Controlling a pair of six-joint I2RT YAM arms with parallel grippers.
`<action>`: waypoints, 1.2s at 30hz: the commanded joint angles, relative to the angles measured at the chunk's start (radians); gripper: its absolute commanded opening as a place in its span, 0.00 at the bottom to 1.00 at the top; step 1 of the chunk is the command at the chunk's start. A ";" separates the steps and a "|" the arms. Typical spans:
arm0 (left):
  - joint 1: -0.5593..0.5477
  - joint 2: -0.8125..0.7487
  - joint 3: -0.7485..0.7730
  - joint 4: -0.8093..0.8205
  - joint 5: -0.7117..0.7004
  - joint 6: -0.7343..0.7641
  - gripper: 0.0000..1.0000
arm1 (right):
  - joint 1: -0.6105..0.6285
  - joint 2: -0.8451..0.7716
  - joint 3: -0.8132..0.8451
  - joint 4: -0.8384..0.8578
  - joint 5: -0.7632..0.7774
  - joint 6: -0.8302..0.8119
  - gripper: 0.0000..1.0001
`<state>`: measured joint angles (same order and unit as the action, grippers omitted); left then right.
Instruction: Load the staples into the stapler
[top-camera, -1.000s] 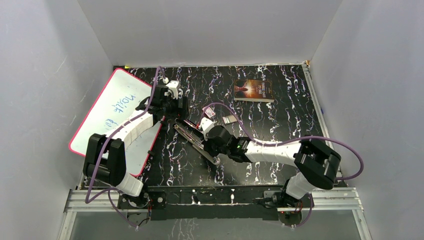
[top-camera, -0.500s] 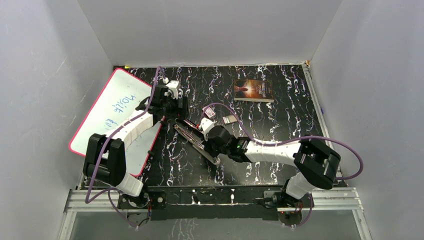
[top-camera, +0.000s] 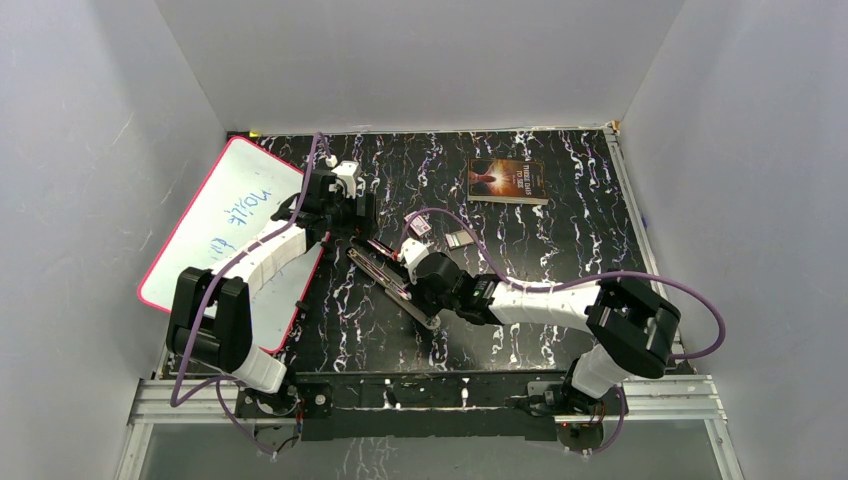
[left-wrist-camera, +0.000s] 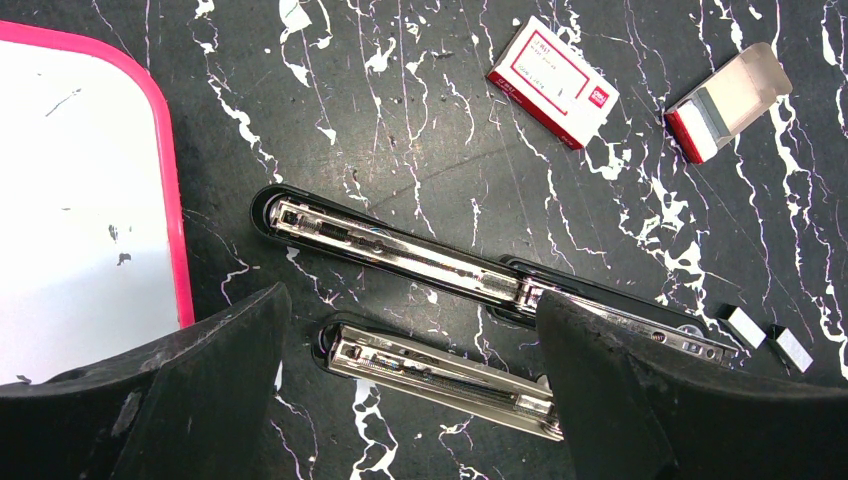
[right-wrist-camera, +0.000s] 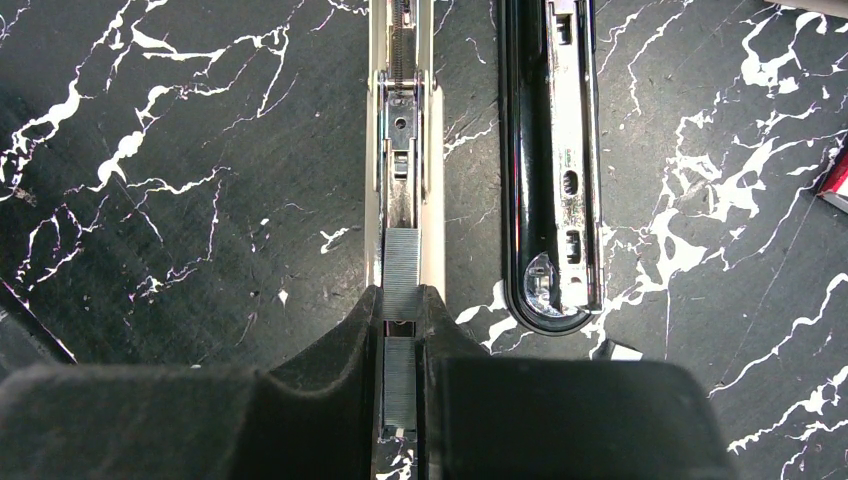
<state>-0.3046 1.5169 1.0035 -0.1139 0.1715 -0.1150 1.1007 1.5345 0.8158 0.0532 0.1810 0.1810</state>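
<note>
The stapler (right-wrist-camera: 403, 150) lies opened flat, its pale magazine channel running away from my right gripper (right-wrist-camera: 402, 298). One strip of staples (right-wrist-camera: 402, 272) sits in that channel just past the fingertips. A second strip (right-wrist-camera: 400, 385) is pinched between the right fingers, which are shut on it over the channel. In the top view the right gripper (top-camera: 413, 283) is low over the stapler (top-camera: 385, 275). My left gripper (left-wrist-camera: 412, 300) hangs open above the stapler's chrome far end (left-wrist-camera: 430, 375), touching nothing.
A second opened stapler (left-wrist-camera: 400, 245) lies alongside, its black base and anvil (right-wrist-camera: 550, 200) right of the channel. Two staple boxes (left-wrist-camera: 552, 82) (left-wrist-camera: 725, 100) and loose strips (left-wrist-camera: 745, 325) lie nearby. A pink-rimmed whiteboard (top-camera: 230, 215) is left, a book (top-camera: 508, 180) at the back.
</note>
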 joint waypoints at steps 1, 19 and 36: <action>0.003 -0.011 0.029 -0.012 0.003 0.008 0.92 | 0.004 0.003 0.047 0.016 -0.004 0.008 0.00; 0.004 -0.010 0.029 -0.013 0.003 0.008 0.92 | 0.004 0.024 0.054 -0.002 -0.021 0.006 0.00; 0.004 -0.011 0.029 -0.013 0.002 0.009 0.92 | 0.004 0.057 0.081 -0.056 -0.015 0.027 0.00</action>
<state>-0.3046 1.5169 1.0035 -0.1139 0.1715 -0.1150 1.1007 1.5757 0.8558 0.0044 0.1734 0.1890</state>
